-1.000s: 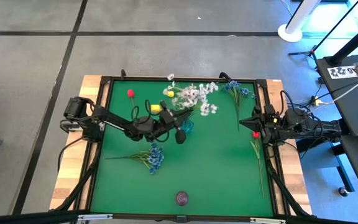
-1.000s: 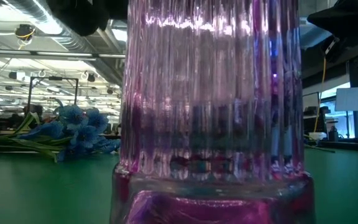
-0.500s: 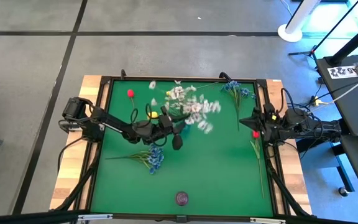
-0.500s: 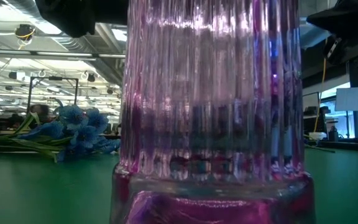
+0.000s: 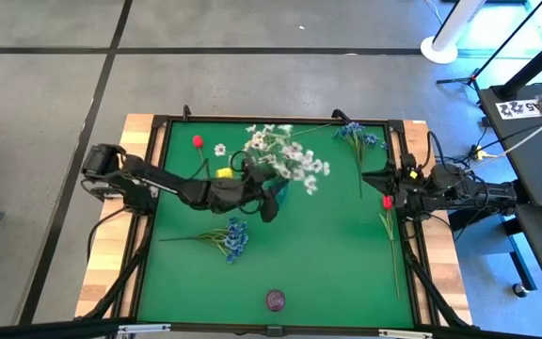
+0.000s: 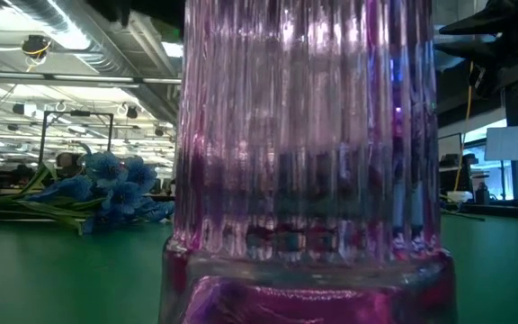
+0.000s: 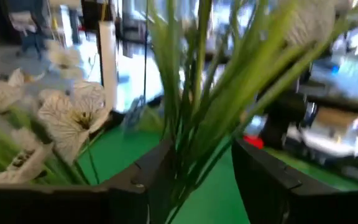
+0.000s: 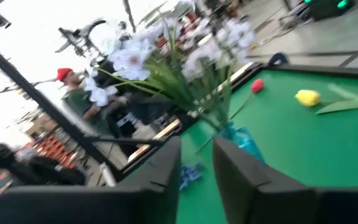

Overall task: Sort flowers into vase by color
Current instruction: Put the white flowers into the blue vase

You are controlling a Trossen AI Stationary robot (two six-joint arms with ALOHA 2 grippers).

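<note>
Releasing the white flower spray (image 5: 285, 160) into a blue vase (image 5: 280, 191) at upper centre, the left gripper (image 5: 269, 202) parts its fingers around the stems; next, withdrawal without toppling it. Right gripper (image 5: 390, 195), fingers slightly apart, waits at right edge.

white flowers (image 5: 283, 158) stand bunched; blue spray (image 5: 233, 239) lies flat.

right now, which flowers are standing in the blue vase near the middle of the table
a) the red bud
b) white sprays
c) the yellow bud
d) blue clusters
b: the white sprays rise from the blue vase, while a blue cluster lies flat on the green mat and the yellow bud and red bud lie apart from it.
</note>
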